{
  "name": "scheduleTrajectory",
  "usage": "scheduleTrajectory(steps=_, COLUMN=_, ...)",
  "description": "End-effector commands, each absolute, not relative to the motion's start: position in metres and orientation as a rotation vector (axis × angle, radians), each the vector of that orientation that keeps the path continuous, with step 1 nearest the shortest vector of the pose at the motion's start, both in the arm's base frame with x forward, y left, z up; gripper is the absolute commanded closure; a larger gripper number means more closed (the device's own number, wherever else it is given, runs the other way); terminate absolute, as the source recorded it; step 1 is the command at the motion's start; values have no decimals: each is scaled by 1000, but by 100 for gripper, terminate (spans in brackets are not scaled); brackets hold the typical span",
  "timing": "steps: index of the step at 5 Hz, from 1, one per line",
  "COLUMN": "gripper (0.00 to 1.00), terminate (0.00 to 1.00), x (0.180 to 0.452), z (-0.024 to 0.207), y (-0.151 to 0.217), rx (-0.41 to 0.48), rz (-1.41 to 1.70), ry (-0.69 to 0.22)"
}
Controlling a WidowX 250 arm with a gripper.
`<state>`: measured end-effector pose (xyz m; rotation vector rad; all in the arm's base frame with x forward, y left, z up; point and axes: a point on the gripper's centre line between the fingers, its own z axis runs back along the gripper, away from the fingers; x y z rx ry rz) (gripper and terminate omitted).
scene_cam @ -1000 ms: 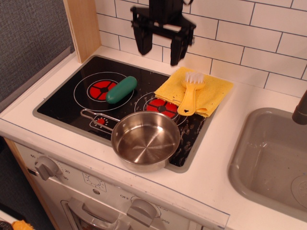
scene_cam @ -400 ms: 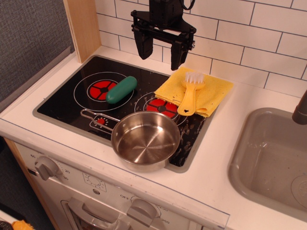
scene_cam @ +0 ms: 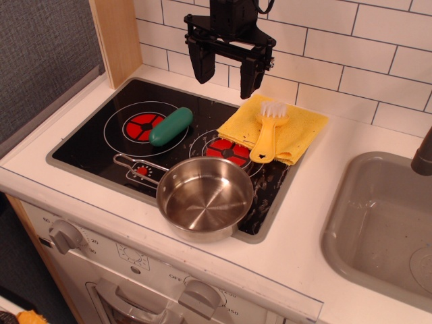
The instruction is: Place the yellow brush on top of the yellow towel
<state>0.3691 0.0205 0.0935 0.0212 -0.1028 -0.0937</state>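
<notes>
Yellow brush (scene_cam: 268,134), white bristles

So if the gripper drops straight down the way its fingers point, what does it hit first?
Probably the black stovetop near its back edge, just left of the yellow towel. The open gripper points down there, though depth is hard to judge and it could land on the towel's corner.

The white counter (scene_cam: 317,196) carries a black cooktop (scene_cam: 101,145) on the left and a grey sink (scene_cam: 351,223) on the right, with the yellow towel (scene_cam: 297,131) lying partly on the cooktop's rear right corner and partly on the counter.
</notes>
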Motion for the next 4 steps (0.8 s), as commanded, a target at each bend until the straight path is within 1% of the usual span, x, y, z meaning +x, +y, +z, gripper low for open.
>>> scheduleTrajectory(steps=1, gripper=0, terminate=0, x=370, z=120, y=19, rx=32, rz=-91, ry=-174)
scheduleTrajectory(steps=3, gripper=0, terminate=0, x=370, z=120, y=19, rx=32, rz=-91, ry=-174)
scheduleTrajectory(steps=4, gripper=0, terminate=100, x=370, z=120, y=19, rx=32, rz=-91, ry=-174)
